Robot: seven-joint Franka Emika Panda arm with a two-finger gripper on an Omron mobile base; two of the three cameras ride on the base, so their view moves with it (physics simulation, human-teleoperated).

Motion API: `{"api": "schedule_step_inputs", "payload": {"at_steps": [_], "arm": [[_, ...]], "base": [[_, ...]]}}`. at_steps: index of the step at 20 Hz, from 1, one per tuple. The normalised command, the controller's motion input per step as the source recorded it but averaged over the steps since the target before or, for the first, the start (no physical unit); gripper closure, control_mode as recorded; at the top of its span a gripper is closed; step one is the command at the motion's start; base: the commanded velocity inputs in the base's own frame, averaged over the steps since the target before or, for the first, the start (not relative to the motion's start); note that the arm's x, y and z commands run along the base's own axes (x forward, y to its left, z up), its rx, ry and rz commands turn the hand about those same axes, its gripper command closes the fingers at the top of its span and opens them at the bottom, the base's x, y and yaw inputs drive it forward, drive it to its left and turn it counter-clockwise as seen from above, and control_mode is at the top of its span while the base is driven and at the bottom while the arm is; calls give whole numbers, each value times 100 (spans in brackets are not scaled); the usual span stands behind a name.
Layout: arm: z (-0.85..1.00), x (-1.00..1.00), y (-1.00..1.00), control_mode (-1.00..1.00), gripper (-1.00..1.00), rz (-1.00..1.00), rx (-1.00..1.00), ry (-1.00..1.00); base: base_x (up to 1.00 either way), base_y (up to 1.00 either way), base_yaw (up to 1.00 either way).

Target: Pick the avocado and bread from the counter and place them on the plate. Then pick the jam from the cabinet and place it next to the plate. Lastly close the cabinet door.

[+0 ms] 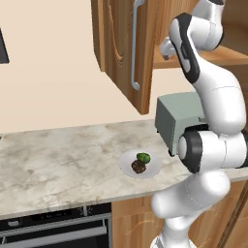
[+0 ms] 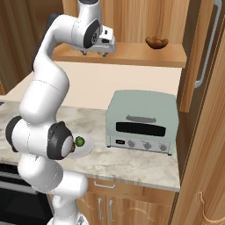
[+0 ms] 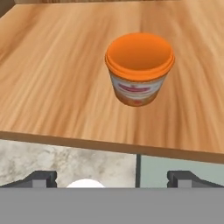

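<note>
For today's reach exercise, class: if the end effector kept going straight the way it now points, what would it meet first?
Most likely the jam jar on the cabinet shelf. In the hand view it stands upright just above the midline between the open end effector fingertips, nothing between, though depth is hard to judge.

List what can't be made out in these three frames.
- jam: label text too blurred in the hand view.
- bread: in the right base view it is behind the arm's elbow; the plate is half covered there too.
- cabinet door: top cut off by the left base view's upper edge.
- toaster oven: the arm blocks its right part in the left base view.
- hand: open, but its fingertips are too small in the right base view.
</note>
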Motion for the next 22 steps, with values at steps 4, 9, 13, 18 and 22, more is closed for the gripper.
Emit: {"api": "schedule_step_inputs", "payload": {"at_steps": [4, 9, 13, 18, 22], "arm": [[-1, 24, -1, -100, -100, 0, 0, 3], [0, 31, -3, -100, -100, 0, 0, 2], [-1, 29, -4, -100, -100, 0, 0, 3], [-1, 29, -5, -100, -100, 0, 0, 3], [0, 25, -12, -100, -100, 0, 0, 0]], "base": [[0, 0, 0], [0, 0, 0], [0, 0, 0], [0, 0, 0], [0, 0, 0]]}}
